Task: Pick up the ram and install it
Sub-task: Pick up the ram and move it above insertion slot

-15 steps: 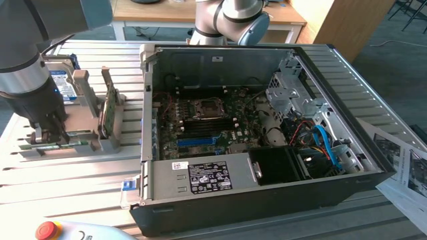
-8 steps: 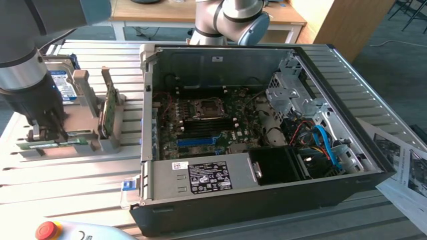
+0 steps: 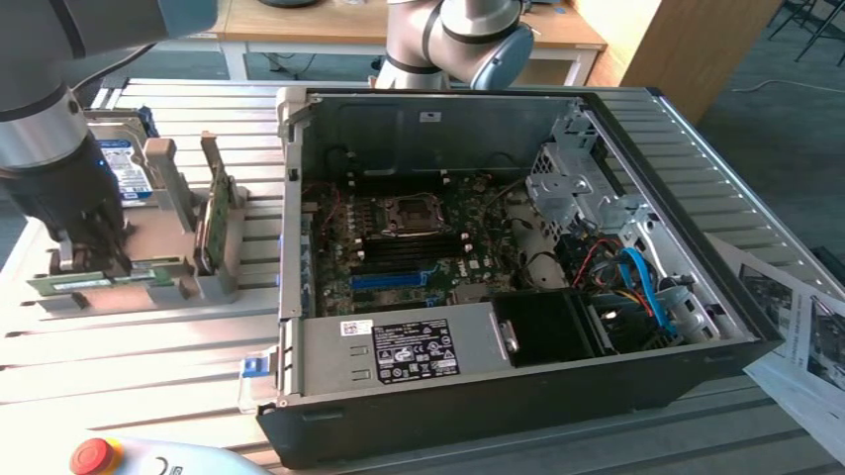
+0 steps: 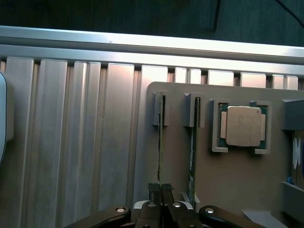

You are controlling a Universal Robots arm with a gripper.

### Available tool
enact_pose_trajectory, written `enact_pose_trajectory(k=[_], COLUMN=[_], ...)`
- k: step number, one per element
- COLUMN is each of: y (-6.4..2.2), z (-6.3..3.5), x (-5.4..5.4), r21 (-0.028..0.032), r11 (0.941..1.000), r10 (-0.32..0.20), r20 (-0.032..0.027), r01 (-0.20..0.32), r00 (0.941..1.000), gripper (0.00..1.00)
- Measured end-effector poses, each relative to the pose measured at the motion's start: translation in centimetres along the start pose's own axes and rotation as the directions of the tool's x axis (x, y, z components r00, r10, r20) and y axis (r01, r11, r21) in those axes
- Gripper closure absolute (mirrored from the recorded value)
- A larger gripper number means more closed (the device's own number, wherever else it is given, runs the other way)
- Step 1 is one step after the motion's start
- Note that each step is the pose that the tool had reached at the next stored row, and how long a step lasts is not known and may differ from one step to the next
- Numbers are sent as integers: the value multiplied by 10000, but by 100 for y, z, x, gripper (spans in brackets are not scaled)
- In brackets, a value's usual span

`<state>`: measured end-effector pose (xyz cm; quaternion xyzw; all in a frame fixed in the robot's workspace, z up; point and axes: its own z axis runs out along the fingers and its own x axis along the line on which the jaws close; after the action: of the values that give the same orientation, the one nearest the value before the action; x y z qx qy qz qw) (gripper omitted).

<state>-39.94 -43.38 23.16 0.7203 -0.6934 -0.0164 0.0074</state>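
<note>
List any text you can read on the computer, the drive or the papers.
Nothing can be read.
Power supply, black label: print too small.
White sticker beside it: too small.
Hard drive, blue label: too small.
Sticker on the case's back wall: too small.
Paper sheets: too small.

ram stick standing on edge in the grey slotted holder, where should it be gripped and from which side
Pinch the thin green ram stick across its flat faces at the exposed top edge, coming straight down. It stands on edge in the grey slotted holder, so only that edge is free. The gripper is shut on it there.
</note>
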Motion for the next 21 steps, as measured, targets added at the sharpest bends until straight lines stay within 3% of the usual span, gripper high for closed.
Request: enact_pose_trajectory(k=[21], y=[7], z=[-209], x=[-3], r21=[1], r11=[10000], r10=[79], r20=[-21], r01=[-79], r00=[10000], gripper=[88])
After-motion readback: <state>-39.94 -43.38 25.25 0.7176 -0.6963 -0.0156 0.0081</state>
